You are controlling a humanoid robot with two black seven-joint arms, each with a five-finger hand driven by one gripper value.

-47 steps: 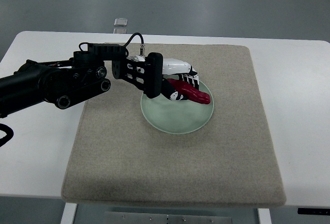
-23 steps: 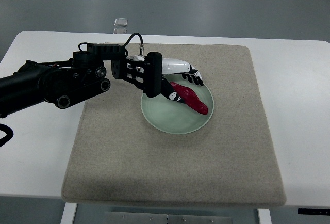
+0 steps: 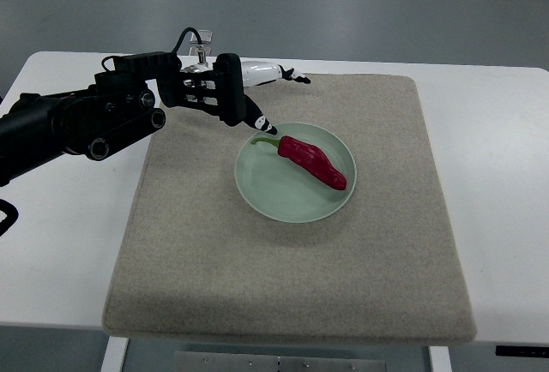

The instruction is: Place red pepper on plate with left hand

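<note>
A red pepper (image 3: pixel 313 162) with a green stem lies on the pale green plate (image 3: pixel 274 192), towards its right half. The plate sits on a beige mat. My left hand (image 3: pixel 262 89) is above the mat's back edge, up and left of the plate, clear of the pepper. Its fingers are spread and hold nothing. The black left arm (image 3: pixel 77 123) comes in from the left edge.
The beige mat (image 3: pixel 257 278) covers the middle of the white table (image 3: pixel 497 175). A small clear object (image 3: pixel 202 38) sits at the table's back edge. Grey floor lies beyond.
My left hand has let go of the pepper, which now lies on the plate, and has drawn back up and to the left, off the plate.
</note>
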